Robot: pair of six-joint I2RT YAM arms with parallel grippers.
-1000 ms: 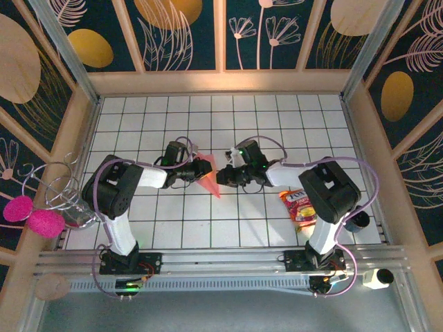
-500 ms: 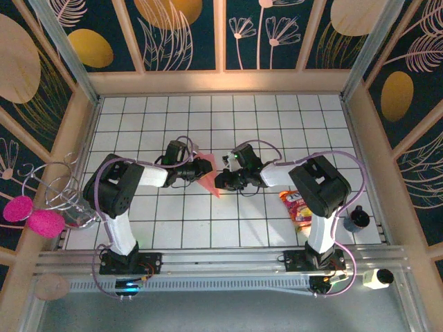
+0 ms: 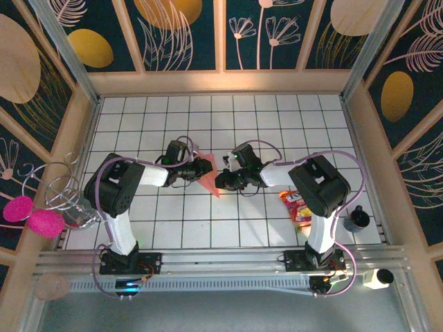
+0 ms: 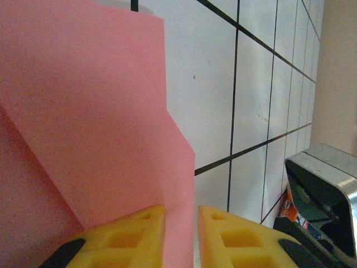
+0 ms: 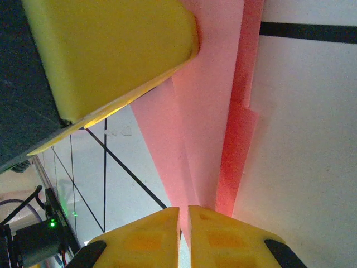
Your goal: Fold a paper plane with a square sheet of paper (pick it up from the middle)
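Tearing is the risk: left pincer [image 4: 181,216] and right pincer [image 5: 184,215], once clamped on the paper plane [image 4: 83,111], could rip it by pulling apart.

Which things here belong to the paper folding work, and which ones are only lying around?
Part of the job: folded pink paper, left gripper and right gripper, both open at it.
Lying about: snack packet, dark cup, wire rack, pink fluffy balls.

Left claw [image 3: 203,167], right claw [image 3: 221,181], on paper plane [image 3: 210,182]
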